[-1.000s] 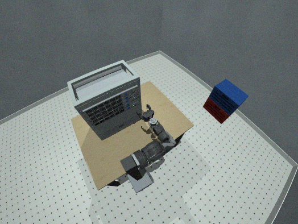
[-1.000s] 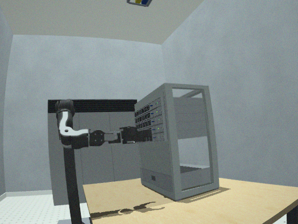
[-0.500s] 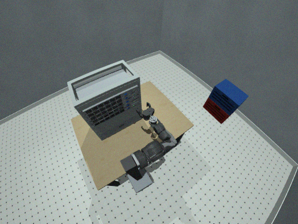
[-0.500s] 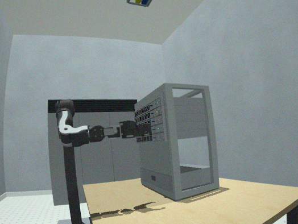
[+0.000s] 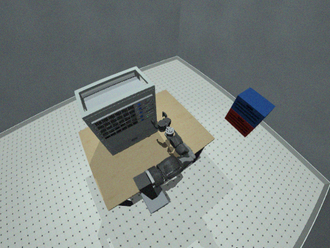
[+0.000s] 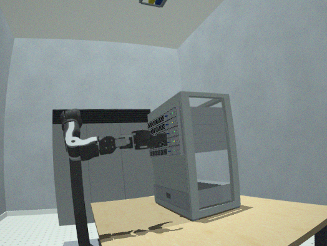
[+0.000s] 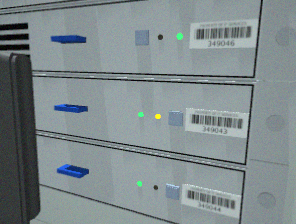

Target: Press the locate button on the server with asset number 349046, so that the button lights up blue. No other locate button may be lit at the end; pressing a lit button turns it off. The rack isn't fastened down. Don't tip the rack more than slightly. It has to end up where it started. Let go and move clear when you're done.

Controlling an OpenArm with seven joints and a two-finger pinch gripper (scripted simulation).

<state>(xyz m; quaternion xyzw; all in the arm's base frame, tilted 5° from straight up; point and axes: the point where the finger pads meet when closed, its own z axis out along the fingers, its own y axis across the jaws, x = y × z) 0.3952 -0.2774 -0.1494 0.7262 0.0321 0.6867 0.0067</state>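
The grey server rack (image 5: 121,113) stands upright on the wooden table, also in the exterior view (image 6: 193,153). The wrist view shows three server fronts. The top one carries label 349046 (image 7: 222,35), with an unlit grey square button (image 7: 142,37) and a green light (image 7: 179,36). Below are server 349043 (image 7: 215,122) with its grey button (image 7: 175,118), and server 349044 (image 7: 209,199) with its grey button (image 7: 172,191). No button is lit blue. My gripper (image 5: 161,119) (image 6: 157,141) is open and empty, close in front of the rack's right side. One dark finger (image 7: 19,140) shows at the left.
A blue and red crate stack (image 5: 249,111) stands on the floor to the right. The arm's base post (image 6: 78,193) is at the table's near edge. Blue handles (image 7: 70,107) sit on the server fronts.
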